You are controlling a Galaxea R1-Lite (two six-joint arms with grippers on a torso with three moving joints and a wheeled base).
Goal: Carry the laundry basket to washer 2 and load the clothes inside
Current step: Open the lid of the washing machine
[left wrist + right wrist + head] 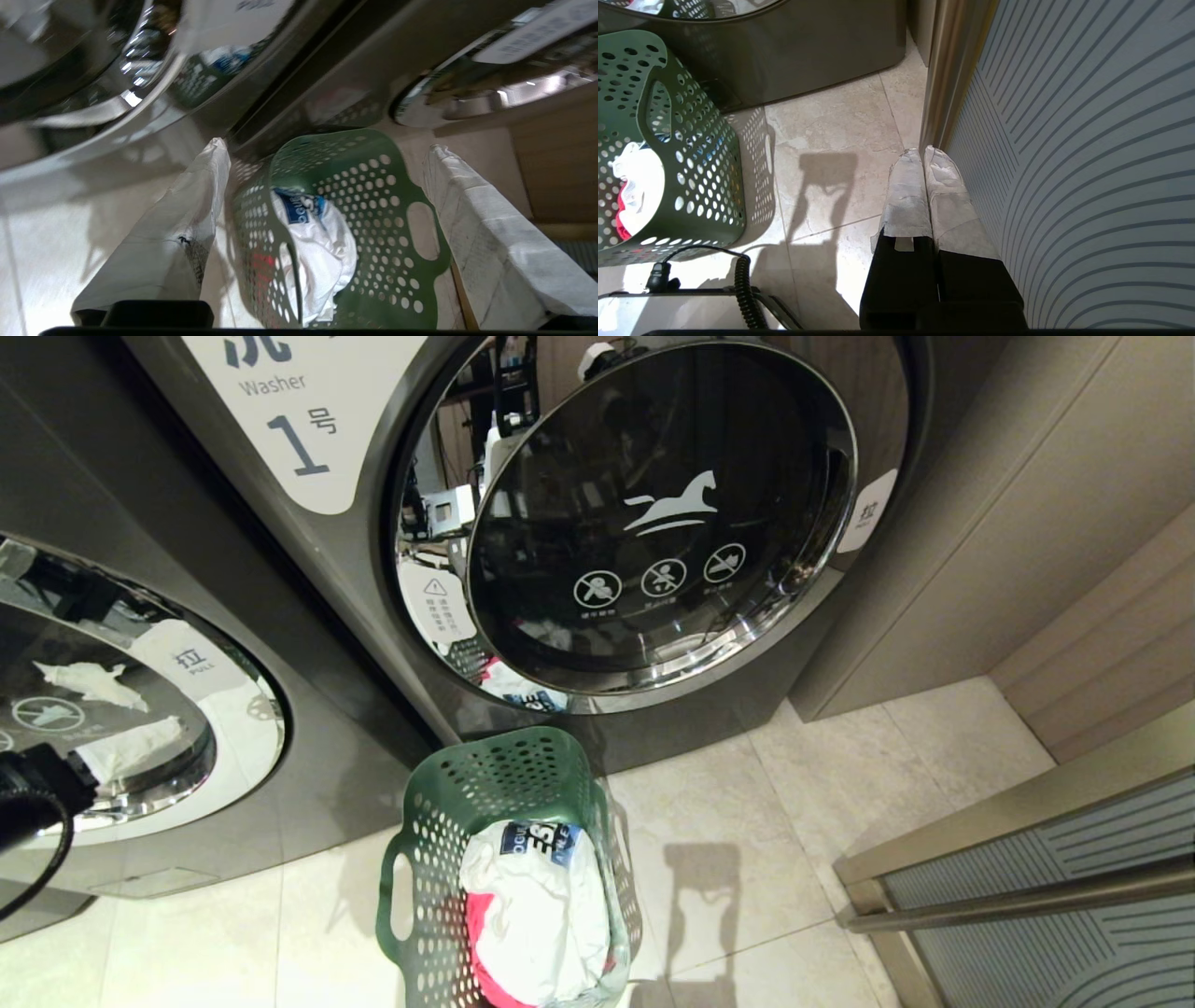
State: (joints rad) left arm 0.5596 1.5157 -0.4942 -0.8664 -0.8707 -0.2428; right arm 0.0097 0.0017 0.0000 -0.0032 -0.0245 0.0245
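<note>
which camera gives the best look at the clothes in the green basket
The head view: it looks down into the open laundry basket, showing the clothes white with a blue patch over pink-red. The left wrist view catches them blurred between the end effector's fingers. The right wrist view shows them only partly, at the frame edge.

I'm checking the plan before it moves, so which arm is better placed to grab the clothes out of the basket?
Left. The left gripper is open and points at the basket, with the clothes showing between its fingers. The right gripper is shut, beside the striped panel, off to the basket's side.
</note>
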